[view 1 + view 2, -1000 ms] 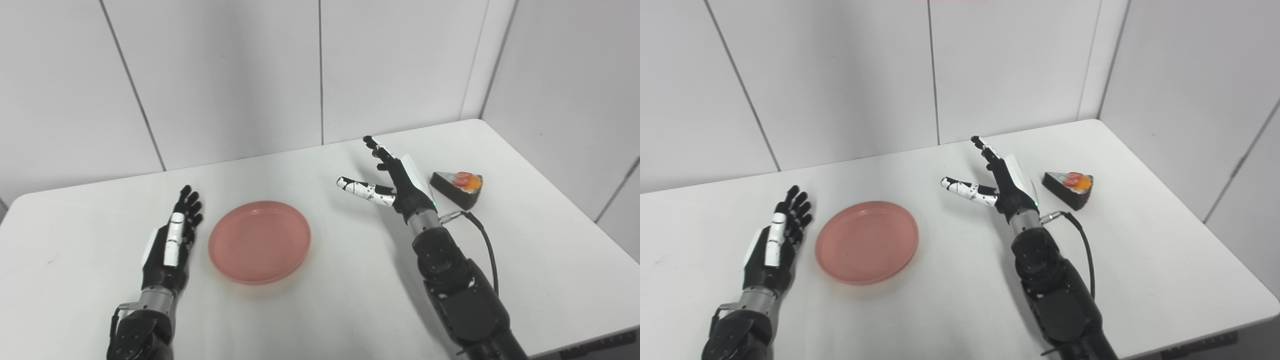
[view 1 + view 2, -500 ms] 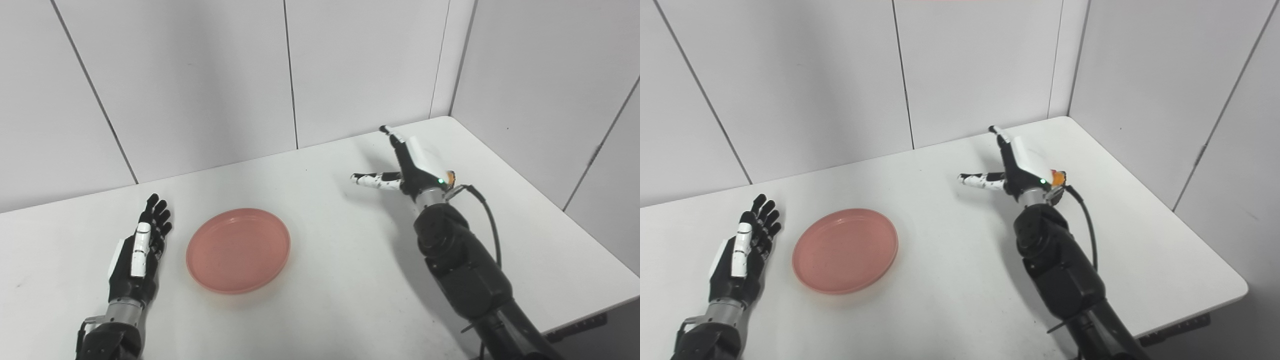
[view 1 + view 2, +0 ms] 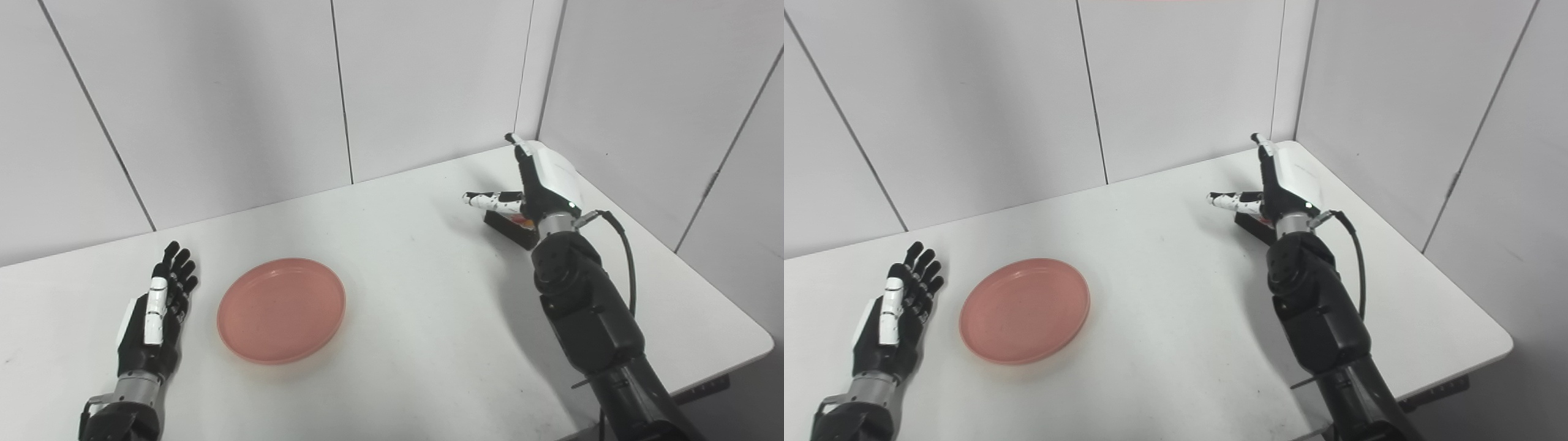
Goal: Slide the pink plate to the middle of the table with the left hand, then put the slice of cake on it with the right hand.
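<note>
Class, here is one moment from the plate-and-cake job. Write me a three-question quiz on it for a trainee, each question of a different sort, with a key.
1. True or false: the slice of cake already lies on the pink plate.
2. Multiple choice: the right hand is
A. shut on the cake
B. open, above the cake
C. resting on the plate
3. Fill in: the left hand lies open on the table, beside the plate's ____ edge as the pictures show it.

Key: 1 false; the cake sits on the table at the far right, mostly hidden by the right hand. 2 B. 3 left.
</note>
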